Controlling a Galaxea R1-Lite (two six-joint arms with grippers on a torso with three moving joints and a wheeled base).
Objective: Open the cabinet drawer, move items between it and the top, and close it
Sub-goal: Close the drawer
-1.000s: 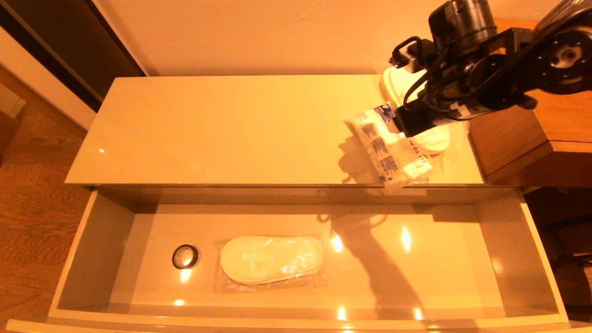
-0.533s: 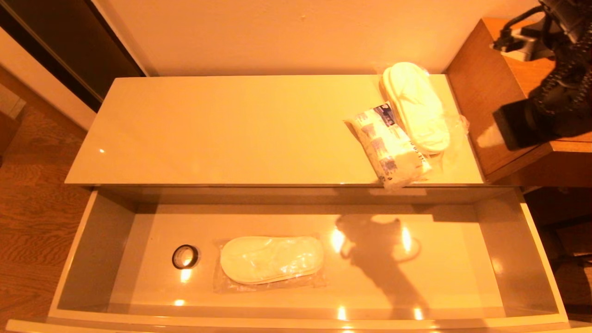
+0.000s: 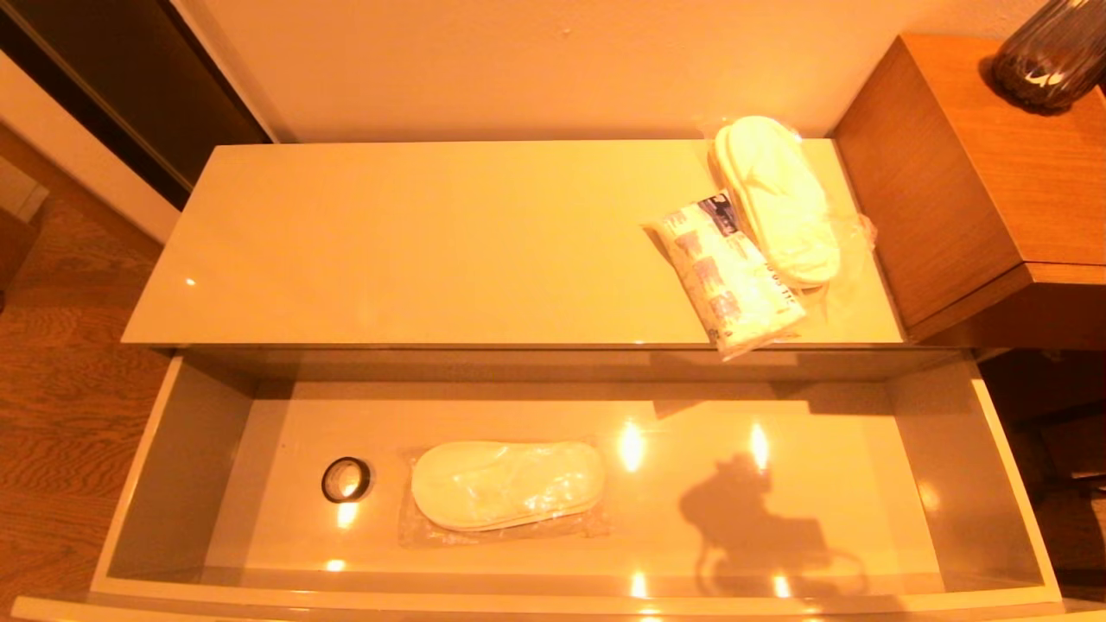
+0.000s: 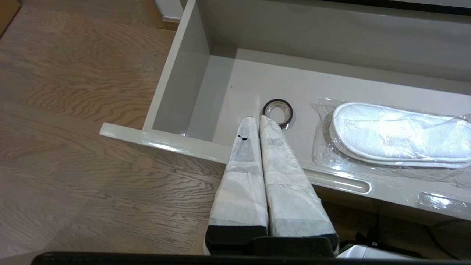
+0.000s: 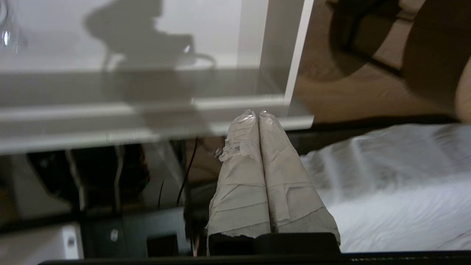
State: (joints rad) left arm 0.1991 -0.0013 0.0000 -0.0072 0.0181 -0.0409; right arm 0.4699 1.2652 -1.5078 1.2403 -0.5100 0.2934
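Fingers pressed together and empty, the left gripper hangs over the cabinet drawer front near the tape ring at lower left, so I judge it should spread wide before descending, while the right gripper, likewise closed, is still drawing back off-frame.

Head overhead; wrists beside drawer

Warm light falls on a plain wall, wooden floor and brown wooden cabinet.
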